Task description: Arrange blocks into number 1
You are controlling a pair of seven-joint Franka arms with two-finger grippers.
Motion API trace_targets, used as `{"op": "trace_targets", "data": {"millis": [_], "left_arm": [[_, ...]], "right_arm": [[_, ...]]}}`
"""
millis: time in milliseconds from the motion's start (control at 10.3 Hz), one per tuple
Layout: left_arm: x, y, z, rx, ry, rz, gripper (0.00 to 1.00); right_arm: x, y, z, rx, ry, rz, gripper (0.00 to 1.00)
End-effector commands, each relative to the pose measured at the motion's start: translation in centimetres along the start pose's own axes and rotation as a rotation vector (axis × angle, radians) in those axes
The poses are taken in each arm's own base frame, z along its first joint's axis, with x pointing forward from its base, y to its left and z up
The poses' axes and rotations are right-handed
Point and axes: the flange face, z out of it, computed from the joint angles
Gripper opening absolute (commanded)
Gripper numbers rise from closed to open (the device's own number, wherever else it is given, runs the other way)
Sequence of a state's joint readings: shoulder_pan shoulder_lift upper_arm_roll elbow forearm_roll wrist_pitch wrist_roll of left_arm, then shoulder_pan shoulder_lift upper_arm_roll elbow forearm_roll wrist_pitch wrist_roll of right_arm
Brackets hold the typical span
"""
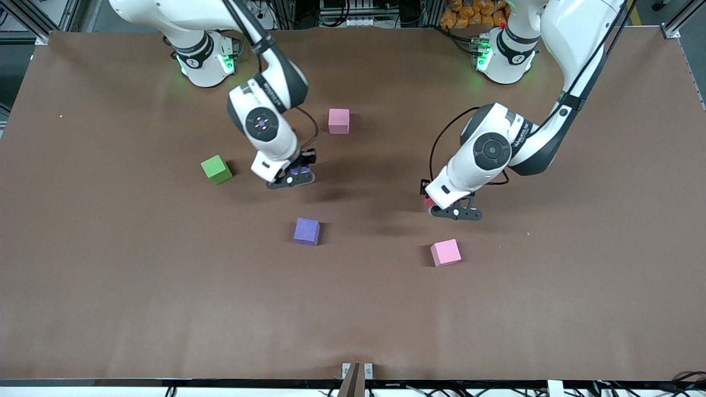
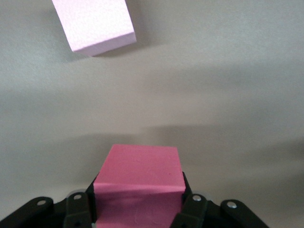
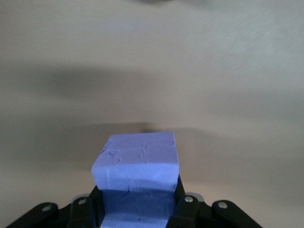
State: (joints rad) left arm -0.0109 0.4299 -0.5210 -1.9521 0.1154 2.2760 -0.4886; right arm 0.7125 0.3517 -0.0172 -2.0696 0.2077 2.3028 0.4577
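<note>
My right gripper [image 1: 292, 177] [image 3: 137, 209] is shut on a purple block [image 1: 298, 170] [image 3: 137, 173], low over the table's middle beside the green cube. My left gripper [image 1: 455, 213] [image 2: 137, 211] is shut on the red block [image 1: 429, 202] [image 2: 138, 178], low over the table. A second purple block [image 1: 306, 231] lies on the table, nearer the front camera than the right gripper. One light pink block [image 1: 445, 252] [image 2: 94, 23] lies just nearer the camera than the left gripper. Another light pink block [image 1: 338, 121] sits closer to the robots' bases.
A green cube [image 1: 216, 169] rests on the brown table [image 1: 138, 286], toward the right arm's end from the right gripper. The table's front edge carries a small bracket [image 1: 356, 374].
</note>
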Motion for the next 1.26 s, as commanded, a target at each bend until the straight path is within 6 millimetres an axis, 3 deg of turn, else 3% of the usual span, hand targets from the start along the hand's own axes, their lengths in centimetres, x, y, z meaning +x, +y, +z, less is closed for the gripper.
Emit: {"op": "trace_targets", "data": {"millis": [0, 193, 387, 483, 1160], "left_arm": [[-0.8, 0.9, -0.6, -0.003, -0.012, -0.049, 0.00], [-1.0, 1.0, -0.5, 0.001, -0.019, -0.062, 0.00], [-2.6, 3.6, 0.0, 0.020, -0.078, -0.081, 0.00], [-2.9, 4.9, 1.4, 0.018, -0.104, -0.071, 0.00], [-4.2, 7.0, 2.0, 0.035, -0.109, -0.065, 0.00]], "right_arm": [[-0.2, -3.8, 0.9, 0.018, -0.009, 0.125, 0.00], [-1.1, -5.5, 2.3, 0.004, -0.020, 0.170, 0.00], [-1.8, -6.4, 3.3, 0.034, -0.052, 0.237, 0.00], [-2.3, -6.9, 3.5, 0.034, -0.062, 0.232, 0.00], [-6.3, -9.2, 5.1, -0.003, -0.083, 0.197, 0.00]]}}
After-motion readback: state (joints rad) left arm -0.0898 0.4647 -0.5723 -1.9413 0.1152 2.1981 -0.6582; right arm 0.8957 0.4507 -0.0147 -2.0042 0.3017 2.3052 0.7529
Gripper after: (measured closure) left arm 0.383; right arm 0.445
